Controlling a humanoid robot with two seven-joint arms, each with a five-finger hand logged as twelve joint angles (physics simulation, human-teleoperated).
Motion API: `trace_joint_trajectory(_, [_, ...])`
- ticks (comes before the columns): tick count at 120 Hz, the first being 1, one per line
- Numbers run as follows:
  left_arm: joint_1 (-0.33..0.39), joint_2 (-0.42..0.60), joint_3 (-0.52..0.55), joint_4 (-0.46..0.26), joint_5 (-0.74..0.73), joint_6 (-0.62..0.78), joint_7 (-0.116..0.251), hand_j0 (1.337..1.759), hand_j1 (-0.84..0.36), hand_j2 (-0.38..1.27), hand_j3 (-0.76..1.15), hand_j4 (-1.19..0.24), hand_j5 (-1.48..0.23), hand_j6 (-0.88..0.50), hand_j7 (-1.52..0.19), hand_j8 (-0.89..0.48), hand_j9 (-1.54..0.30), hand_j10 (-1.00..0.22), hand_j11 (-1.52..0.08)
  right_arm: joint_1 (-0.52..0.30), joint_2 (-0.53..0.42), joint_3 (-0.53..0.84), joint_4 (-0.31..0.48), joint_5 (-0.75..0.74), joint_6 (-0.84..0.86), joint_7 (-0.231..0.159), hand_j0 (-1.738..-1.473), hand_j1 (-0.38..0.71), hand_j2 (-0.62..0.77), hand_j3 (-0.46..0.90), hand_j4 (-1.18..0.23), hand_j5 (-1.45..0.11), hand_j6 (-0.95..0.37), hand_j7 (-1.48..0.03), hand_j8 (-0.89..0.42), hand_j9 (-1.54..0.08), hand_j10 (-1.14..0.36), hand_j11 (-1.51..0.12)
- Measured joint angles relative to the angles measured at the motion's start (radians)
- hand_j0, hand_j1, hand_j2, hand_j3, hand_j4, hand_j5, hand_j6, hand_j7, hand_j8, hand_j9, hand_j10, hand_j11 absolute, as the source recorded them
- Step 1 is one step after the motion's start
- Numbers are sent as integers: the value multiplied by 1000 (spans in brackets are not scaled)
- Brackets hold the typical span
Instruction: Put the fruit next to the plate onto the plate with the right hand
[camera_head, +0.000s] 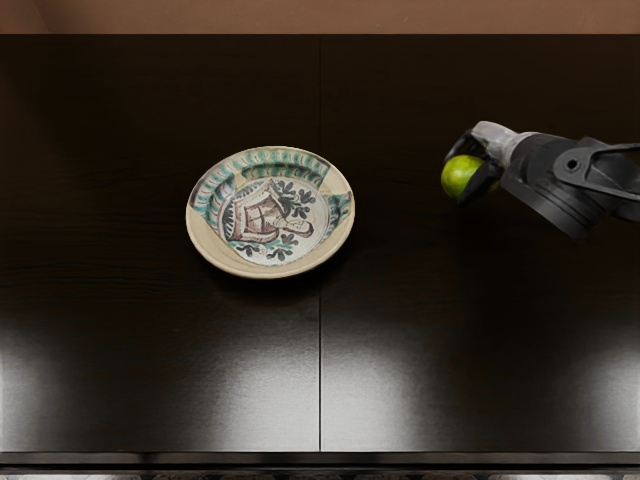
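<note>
Right hand (497, 160), fingers curled around the green fruit (460, 176), well to the right of the plate (200, 225). I judge the hold shallow: a quick swing leftward could roll the fruit out onto the dark table (450, 350). Nothing stands between fruit and plate; I need only clear the raised rim

No text, number or brand is legible. The round cream ceramic plate (270, 212) carries only painted ornament.
</note>
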Motion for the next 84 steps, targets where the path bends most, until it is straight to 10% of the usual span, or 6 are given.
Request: trace_joint_trajectory(84, [0,0,5,2,0,0,0,1658,337,2,0,-10,-13,-10,-13,-10,-13,-10,-13,203,380,9,-96,238,-24,1,-1647,226,151,1,-397,-1156,-272,-1037,-211,-1119,-432,-1118])
